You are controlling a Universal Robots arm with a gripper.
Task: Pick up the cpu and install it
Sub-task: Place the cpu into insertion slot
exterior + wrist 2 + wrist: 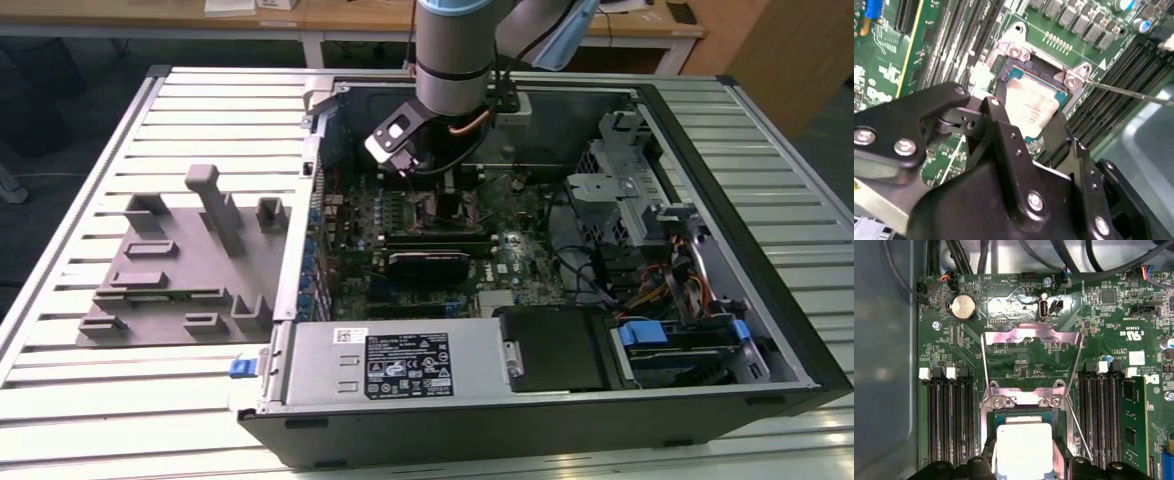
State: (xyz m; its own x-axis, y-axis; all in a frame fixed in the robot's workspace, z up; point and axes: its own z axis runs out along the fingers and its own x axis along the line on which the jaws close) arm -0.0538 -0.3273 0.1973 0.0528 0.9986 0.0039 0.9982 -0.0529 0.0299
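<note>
The cpu (1024, 447), a flat square chip with a silvery top plate and a teal rim, sits between my gripper's (1024, 466) two black fingers directly over the open socket (1026, 407). In the second wrist view the cpu (1033, 106) is flanked by the fingers (996, 114), which press against its edges; the gripper (1026, 124) is shut on it. Dark socket contacts show just beyond the chip's far edge. In the exterior view the gripper (445, 185) reaches down into the computer case over the motherboard (441, 240).
The socket's metal load plate (1031, 340) is swung open, and its thin wire lever (1134, 93) sticks out to one side. Memory slots (949, 415) flank the socket. Case walls, a power supply (387, 365) and cables surround the board. A grey block fixture (187, 260) lies at the exterior view's left.
</note>
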